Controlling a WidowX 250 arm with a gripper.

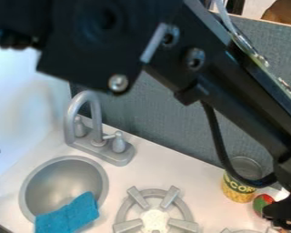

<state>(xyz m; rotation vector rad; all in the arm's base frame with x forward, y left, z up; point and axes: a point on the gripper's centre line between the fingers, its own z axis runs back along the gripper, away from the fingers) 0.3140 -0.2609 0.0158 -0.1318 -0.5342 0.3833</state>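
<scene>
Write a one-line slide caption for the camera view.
Black robot arm above a toy kitchen, where a blue cloth overlaps a grey sink near a curved tap and a burner.

A lane runs between the sink (51, 184) and stove burner (137, 198), pinched by the blue cloth (69, 216); the faucet (98, 142) obstructs the far end, the can (238, 189) the right.

Bright blue cloth (67, 215), silvery-grey sink bowl (47, 182) (faucet (96, 129) grey too), yellow-labelled can (238, 186).
</scene>
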